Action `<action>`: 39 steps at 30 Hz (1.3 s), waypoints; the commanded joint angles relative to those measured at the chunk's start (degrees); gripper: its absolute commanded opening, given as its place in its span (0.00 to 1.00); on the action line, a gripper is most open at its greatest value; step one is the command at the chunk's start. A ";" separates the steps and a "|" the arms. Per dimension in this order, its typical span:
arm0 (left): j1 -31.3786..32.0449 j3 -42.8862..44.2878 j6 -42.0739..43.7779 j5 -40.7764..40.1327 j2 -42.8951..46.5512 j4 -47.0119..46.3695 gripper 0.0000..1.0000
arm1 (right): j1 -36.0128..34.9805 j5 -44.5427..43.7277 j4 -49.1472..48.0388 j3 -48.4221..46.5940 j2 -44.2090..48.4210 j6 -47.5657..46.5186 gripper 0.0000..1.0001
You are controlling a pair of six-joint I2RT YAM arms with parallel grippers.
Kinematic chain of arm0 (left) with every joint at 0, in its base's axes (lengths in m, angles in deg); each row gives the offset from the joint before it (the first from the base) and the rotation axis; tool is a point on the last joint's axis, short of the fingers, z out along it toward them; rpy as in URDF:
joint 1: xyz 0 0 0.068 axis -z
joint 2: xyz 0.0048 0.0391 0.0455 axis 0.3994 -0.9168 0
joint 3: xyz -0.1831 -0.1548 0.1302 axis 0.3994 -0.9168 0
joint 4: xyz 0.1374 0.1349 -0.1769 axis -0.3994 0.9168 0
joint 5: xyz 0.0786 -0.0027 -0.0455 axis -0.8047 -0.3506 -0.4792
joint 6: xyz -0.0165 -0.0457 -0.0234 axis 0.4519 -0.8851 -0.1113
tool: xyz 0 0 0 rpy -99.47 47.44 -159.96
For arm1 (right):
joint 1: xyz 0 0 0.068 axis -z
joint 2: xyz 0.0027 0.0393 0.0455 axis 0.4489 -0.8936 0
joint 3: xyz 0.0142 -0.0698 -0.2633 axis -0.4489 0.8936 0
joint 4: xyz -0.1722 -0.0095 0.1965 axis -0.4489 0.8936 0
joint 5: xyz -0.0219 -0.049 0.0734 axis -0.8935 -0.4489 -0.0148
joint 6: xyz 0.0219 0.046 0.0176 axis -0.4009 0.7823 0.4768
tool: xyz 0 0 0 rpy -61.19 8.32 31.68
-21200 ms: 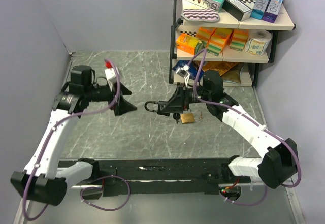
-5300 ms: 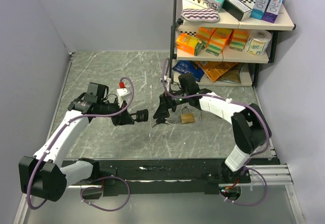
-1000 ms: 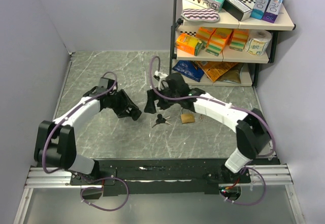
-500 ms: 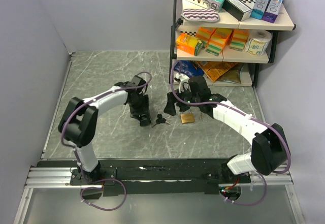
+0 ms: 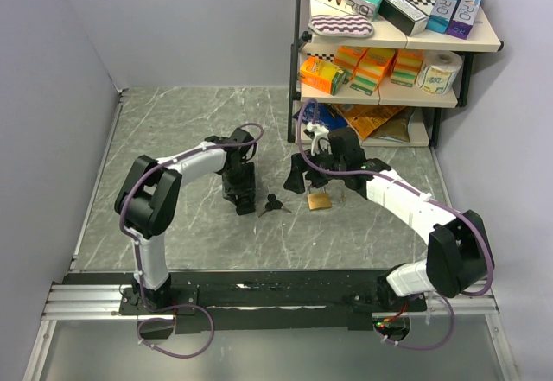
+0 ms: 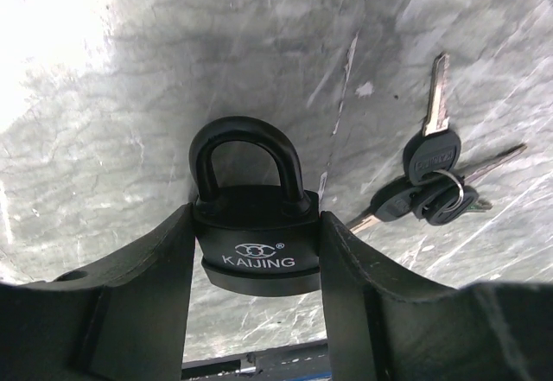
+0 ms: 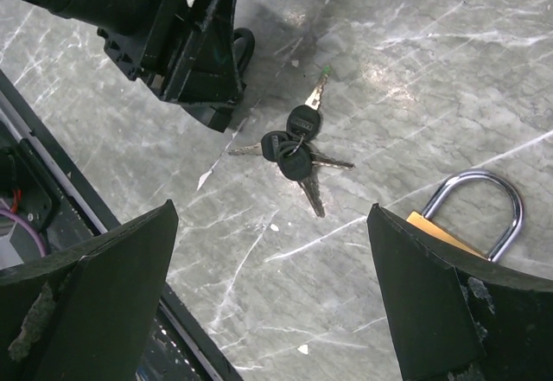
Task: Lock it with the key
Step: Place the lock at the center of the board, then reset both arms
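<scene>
The black padlock [image 6: 256, 256], a squat metal body marked KAIJING under a thick arched shackle, is pinched by the left tool [image 6: 256, 230]. The tool's black fingers [image 6: 147, 303] are pressed against the two flanks of the body. The shackle is pointed away from the wrist and is seen seated in the body at both legs. Whether the underside of the black padlock is touching the grey marbled tabletop [image 5: 173, 139] cannot be told.

The bunch of keys [image 6: 429, 193], silver blades with black plastic heads joined on a small ring, is laid flat on the tabletop just beside the black padlock, on the side towards the right arm. The blades are fanned out in several directions, and the bunch is touched by neither tool.

Beyond the keys from the black padlock, a brass padlock [image 5: 319, 200] with a silver steel shackle is laid on the tabletop. The right tool [image 7: 270, 225] is held above the tabletop close to it, with its fingers spread to full width. In the right wrist view the keys are seen through the gap between them.

Well apart from the black padlock, past the brass padlock at the far right corner, a black-framed shelf rack [image 5: 389, 40] with cream boards is stocked with boxes, packets and a paper roll.
</scene>
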 commanded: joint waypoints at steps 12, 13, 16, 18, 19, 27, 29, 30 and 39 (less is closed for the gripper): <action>0.37 -0.78 1.73 -2.05 1.38 -1.43 0.94 | 2.00 4.59 1.24 -2.57 2.32 -2.90 0.99; 0.28 -0.51 2.25 -0.83 2.26 -1.69 0.96 | 2.52 5.02 1.68 -3.28 2.40 -3.34 0.99; 0.02 -0.33 4.01 -0.03 5.24 -3.01 0.96 | 3.84 6.78 3.62 -5.13 4.07 -5.01 0.99; -1.21 -1.73 4.89 1.11 8.23 -4.94 0.96 | 4.46 7.57 4.93 -5.57 6.35 -6.94 0.99; -1.73 -2.26 5.15 2.16 11.98 -7.30 0.96 | 4.98 7.75 6.42 -5.49 7.23 -7.65 0.99; -11.66 4.66 14.99 14.99 24.41 -7.25 0.96 | 14.64 11.17 11.71 -3.73 16.72 -9.32 0.99; -14.65 9.39 18.15 18.76 24.68 -2.69 0.96 | 17.01 11.44 11.79 -3.12 19.36 -7.84 0.99; -15.18 10.55 19.64 19.30 25.64 -1.88 0.96 | 19.38 11.44 12.06 -2.68 20.15 -7.74 0.99; -15.45 -3.66 29.59 7.91 39.69 -8.72 0.96 | 31.70 7.32 13.21 6.98 29.47 -6.33 0.99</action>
